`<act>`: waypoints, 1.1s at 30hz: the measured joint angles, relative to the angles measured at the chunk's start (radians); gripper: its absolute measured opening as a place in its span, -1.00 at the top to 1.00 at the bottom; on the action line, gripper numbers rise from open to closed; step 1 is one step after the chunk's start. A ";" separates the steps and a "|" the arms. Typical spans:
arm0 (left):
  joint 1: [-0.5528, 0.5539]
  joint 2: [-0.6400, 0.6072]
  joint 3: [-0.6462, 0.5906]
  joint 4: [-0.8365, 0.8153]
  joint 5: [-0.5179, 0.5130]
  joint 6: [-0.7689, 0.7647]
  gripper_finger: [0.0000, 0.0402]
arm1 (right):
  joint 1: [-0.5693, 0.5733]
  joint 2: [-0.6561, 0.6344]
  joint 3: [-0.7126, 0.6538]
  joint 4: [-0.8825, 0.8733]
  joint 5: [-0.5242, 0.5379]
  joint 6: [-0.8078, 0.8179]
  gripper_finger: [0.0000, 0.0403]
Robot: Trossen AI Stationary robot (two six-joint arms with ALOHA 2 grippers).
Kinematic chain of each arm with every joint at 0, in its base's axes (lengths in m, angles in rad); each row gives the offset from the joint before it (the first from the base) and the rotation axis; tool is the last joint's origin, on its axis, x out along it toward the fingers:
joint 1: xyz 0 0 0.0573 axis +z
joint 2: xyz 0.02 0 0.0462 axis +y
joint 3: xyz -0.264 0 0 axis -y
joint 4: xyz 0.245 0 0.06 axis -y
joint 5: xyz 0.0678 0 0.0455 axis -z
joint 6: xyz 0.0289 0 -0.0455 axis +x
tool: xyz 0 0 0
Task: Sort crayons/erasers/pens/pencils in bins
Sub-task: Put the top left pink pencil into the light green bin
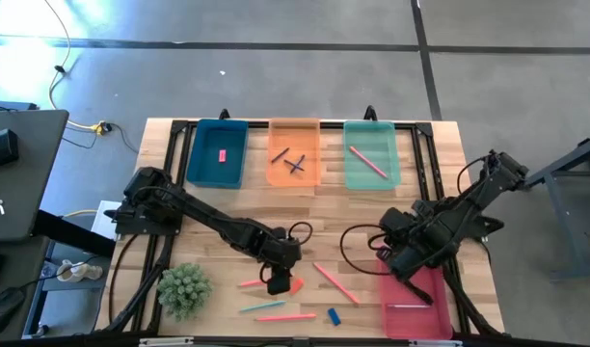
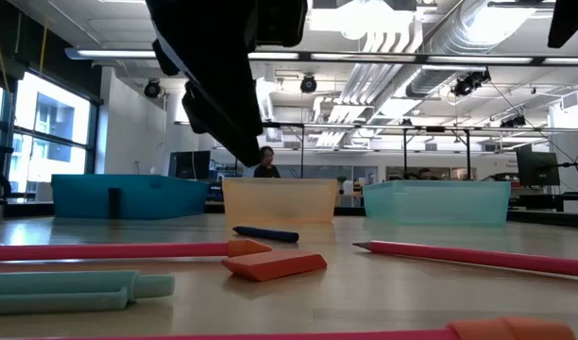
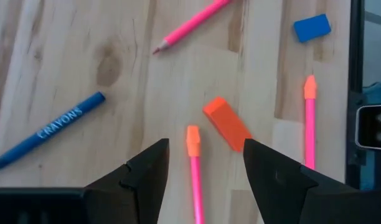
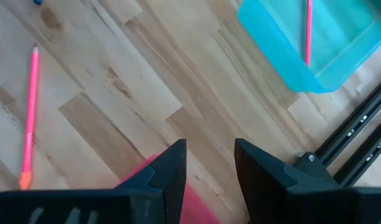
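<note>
My left gripper [image 1: 279,283] [image 3: 206,149] hangs open just above the table near the front edge. Its fingers stand on either side of a pink pencil's orange end [image 3: 193,140], touching nothing. An orange-red eraser [image 3: 228,123] lies on the wood just beyond. Close by lie a blue crayon [image 3: 50,130], a blue eraser [image 3: 312,28] and more pink pencils [image 3: 193,25] [image 3: 310,124]. My right gripper [image 1: 401,253] [image 4: 210,148] is open with nothing between its fingers, above the far end of the red-pink bin [image 1: 418,301].
Three bins stand along the far edge. The dark blue-teal one [image 1: 201,159] holds a pink eraser. The orange one [image 1: 311,166] holds dark sticks. The light green-teal one [image 1: 389,166] holds a pink pencil. A light blue stick [image 1: 263,306] lies near the front, a small green plant [image 1: 184,289] at front left.
</note>
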 joint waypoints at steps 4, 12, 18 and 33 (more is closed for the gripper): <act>-0.016 0.012 0.001 0.006 -0.024 -0.029 0.05 | -0.029 0.000 0.000 0.000 0.001 -0.022 0.38; -0.023 0.080 0.000 0.019 -0.017 -0.057 0.06 | -0.050 0.000 0.000 0.000 0.002 -0.046 0.38; -0.023 0.108 0.001 0.026 -0.016 -0.049 0.06 | -0.052 0.000 0.000 0.000 0.012 -0.063 0.38; -0.033 0.191 0.008 0.025 -0.086 -0.049 0.18 | -0.056 0.000 0.000 0.000 0.022 -0.064 0.38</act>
